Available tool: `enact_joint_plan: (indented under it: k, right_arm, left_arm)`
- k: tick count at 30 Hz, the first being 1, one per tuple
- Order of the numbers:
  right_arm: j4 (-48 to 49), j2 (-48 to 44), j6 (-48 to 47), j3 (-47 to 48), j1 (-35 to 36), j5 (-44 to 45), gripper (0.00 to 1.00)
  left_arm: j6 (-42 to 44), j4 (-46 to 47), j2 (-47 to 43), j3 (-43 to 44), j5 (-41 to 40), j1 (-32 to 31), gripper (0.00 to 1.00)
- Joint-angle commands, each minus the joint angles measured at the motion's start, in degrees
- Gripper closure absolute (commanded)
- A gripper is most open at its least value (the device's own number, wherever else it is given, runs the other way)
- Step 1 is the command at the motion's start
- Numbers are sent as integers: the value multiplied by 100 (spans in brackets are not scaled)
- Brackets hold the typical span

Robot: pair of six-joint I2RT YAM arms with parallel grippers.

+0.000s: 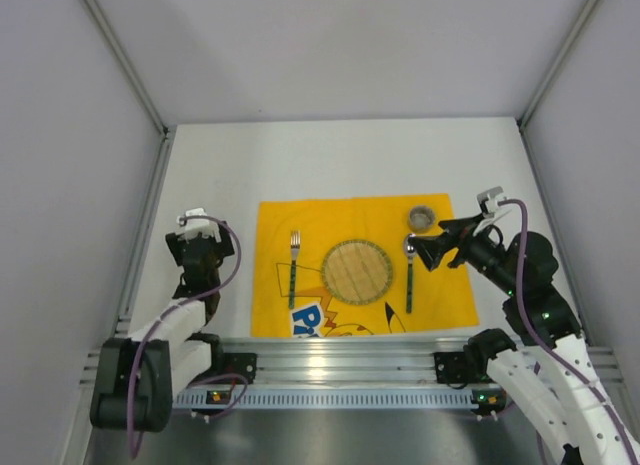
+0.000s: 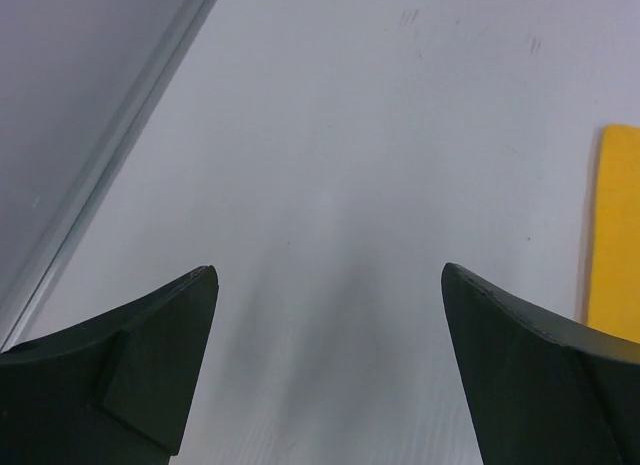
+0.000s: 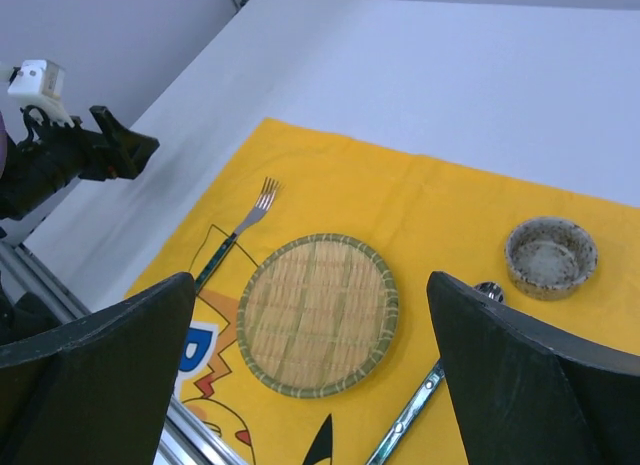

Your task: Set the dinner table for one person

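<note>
Over the right side of the yellow cloth (image 1: pixel 340 220), the right gripper (image 3: pixel 310 280) hangs wide apart and empty, near the spoon (image 1: pixel 410 277) beside the woven plate (image 1: pixel 356 272); the left gripper (image 2: pixel 328 270), likewise spread and empty, hovers above the white dinner table (image 1: pixel 330 155)

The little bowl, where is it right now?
In the top view the little bowl sits on the yellow cloth, at its far right corner, just beyond the spoon and right of the woven plate.
</note>
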Motion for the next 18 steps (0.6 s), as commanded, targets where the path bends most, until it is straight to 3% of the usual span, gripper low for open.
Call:
enact_joint_plan:
  k: [1, 8, 10, 12, 14, 15, 16, 18]
  right_arm:
    - [134, 39, -252, 211, 51, 9, 0]
    - [160, 390, -313, 281, 51, -53, 0]
    - [187, 557, -322, 307, 51, -88, 0]
    - [265, 715, -331, 290, 51, -105, 0]
    - [388, 847, -261, 237, 60, -132, 0]
    - [580, 970, -200, 202, 68, -175, 0]
    - [695, 1049, -147, 176, 60, -176, 0]
    - [1012, 1322, 55, 193, 95, -193, 0]
  left_arm:
    - [-355, 1625, 819, -22, 993, 569, 2]
    - [14, 2505, 2331, 627, 1566, 808, 2]
    - [-126, 1720, 2657, 1170, 1662, 905, 2]
    - [-293, 1566, 2938, 1392, 1811, 932, 2]
    - [-418, 2098, 2983, 1306, 2652, 923, 2]
    - [-278, 2119, 3079, 1296, 2699, 853, 7]
    - [-268, 2101, 3106, 1279, 2299, 722, 7]
    - [-233, 2679, 3272, 1113, 2277, 694, 7]
